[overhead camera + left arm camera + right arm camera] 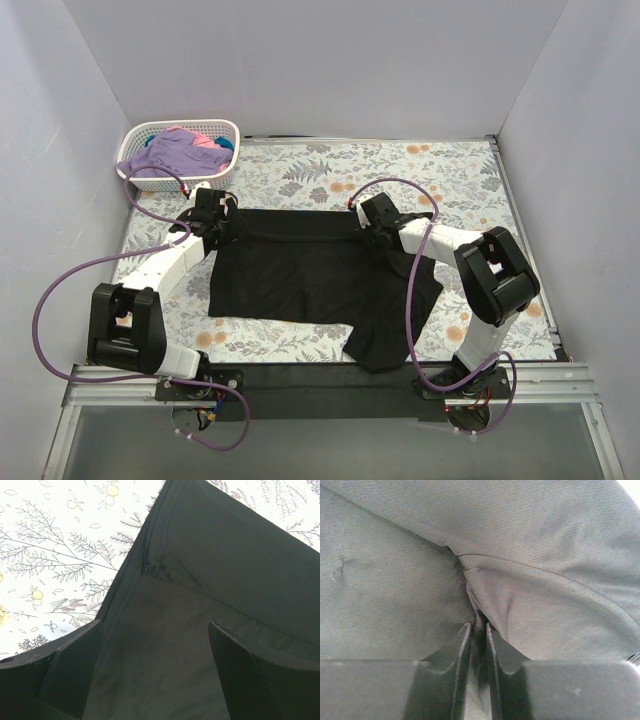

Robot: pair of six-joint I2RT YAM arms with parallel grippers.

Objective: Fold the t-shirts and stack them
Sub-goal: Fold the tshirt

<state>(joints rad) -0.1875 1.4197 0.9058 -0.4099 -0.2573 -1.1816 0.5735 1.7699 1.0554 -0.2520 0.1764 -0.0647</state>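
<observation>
Right hand [477, 626]: clenched, fingers nearly together with a thin ridge of the black t-shirt [300, 270] pinched between them. In my right wrist view the cloth rises into the gap and creases fan off from it toward 11 and 1 o'clock.

From the top view, that hand sits on the shirt's far edge, about 1 o'clock of the garment.

Left hand [152, 625]: released, fingers spread wide, nothing between them that I can call gripped. In the left wrist view it hangs over the shirt's edge. The hem runs from 1 o'clock down to 7 o'clock, with a small pucker in the seam near 12 o'clock of the gap. The 9 o'clock finger [70, 665] is over the line where cloth meets the floral tabletop [440, 170]; the 3 o'clock finger is over black fabric. I cannot tell whether either tip touches.

From the top view, the left hand is at the shirt's 10 o'clock corner.

The shirt lies spread across the middle of the tabletop, mostly flat. One part trails toward 5 o'clock and reaches the dark near edge strip.

White basket [228, 128] sits at the tabletop's 10 o'clock corner, just beyond the black shirt's far left corner. Inside it are a purple t-shirt [168, 153], some pink cloth [207, 143] and a bit of teal, all heaped.
</observation>
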